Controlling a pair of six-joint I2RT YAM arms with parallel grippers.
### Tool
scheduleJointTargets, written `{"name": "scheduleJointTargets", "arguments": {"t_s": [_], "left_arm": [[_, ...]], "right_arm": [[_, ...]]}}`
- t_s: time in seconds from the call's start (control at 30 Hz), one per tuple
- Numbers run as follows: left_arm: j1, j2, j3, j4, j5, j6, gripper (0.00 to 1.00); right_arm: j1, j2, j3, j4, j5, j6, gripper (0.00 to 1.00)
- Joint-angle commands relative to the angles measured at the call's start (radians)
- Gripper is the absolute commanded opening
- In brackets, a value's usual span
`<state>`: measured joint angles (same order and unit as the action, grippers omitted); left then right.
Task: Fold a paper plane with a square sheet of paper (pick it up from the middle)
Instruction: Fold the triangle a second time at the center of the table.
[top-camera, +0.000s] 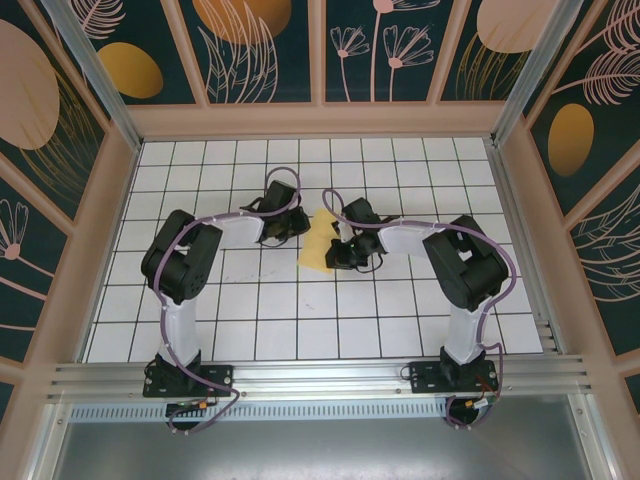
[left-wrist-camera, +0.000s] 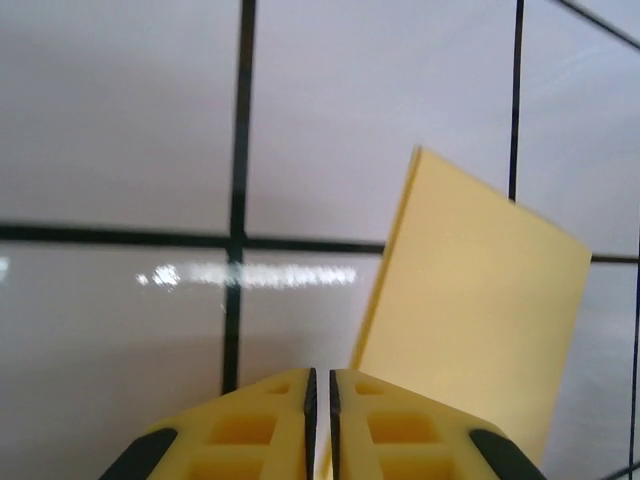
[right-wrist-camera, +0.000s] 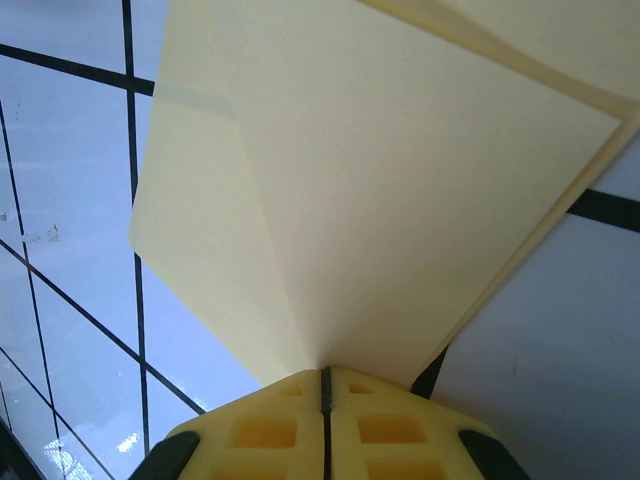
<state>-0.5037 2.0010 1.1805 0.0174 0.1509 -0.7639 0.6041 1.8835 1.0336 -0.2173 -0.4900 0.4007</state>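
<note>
Sheet of paper (right-wrist-camera: 400, 180): thin, pale yellow, matt and smooth, with crisp creases and doubled layers along its right edge. Table (left-wrist-camera: 120, 120): white tiles with black lines, glossy, with a streak of glare. Left gripper (left-wrist-camera: 320, 385) and right gripper (right-wrist-camera: 325, 385): yellow moulded plastic with a dull finish. Near rail (top-camera: 320, 375): bare brushed metal. Wall frame (top-camera: 320, 120): pale wood look, matt.

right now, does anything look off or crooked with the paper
Nothing damaged. The sheet of paper is mid-fold, pinched in the right end effector. Seen from the right wrist, its layered edges sit slightly offset rather than flush, so the fold looks a little askew.
</note>
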Motion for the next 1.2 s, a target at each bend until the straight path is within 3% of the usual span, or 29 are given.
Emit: {"name": "scheduleJointTargets", "arguments": {"t_s": [0.0, 0.1, 0.3, 0.47, 0.67, 0.87, 1.17], "left_arm": [[0.016, -0.015, 0.039, -0.044, -0.052, 0.050, 0.15], [0.017, -0.061, 0.013, -0.028, -0.013, 0.060, 0.16], [0.010, -0.146, -0.147, 0.128, 0.180, 0.000, 0.15], [-0.027, -0.138, -0.182, 0.174, 0.241, -0.009, 0.15], [-0.050, -0.058, -0.132, 0.163, 0.252, -0.019, 0.14], [-0.050, -0.003, -0.095, 0.083, 0.194, -0.018, 0.12], [-0.050, 0.010, -0.094, 0.043, 0.155, -0.029, 0.10]], "right_arm": [[0.006, 0.067, -0.027, -0.102, 0.134, -0.011, 0.06], [0.006, 0.061, -0.030, -0.093, 0.132, -0.008, 0.06], [0.005, 0.045, -0.031, -0.059, 0.105, 0.000, 0.05], [-0.001, 0.006, -0.029, -0.020, 0.066, 0.000, 0.05], [-0.010, -0.011, -0.017, 0.005, 0.029, -0.002, 0.05], [-0.021, -0.039, 0.006, 0.042, -0.007, 0.008, 0.06], [-0.015, -0.015, 0.062, 0.059, -0.007, 0.023, 0.06]]}}
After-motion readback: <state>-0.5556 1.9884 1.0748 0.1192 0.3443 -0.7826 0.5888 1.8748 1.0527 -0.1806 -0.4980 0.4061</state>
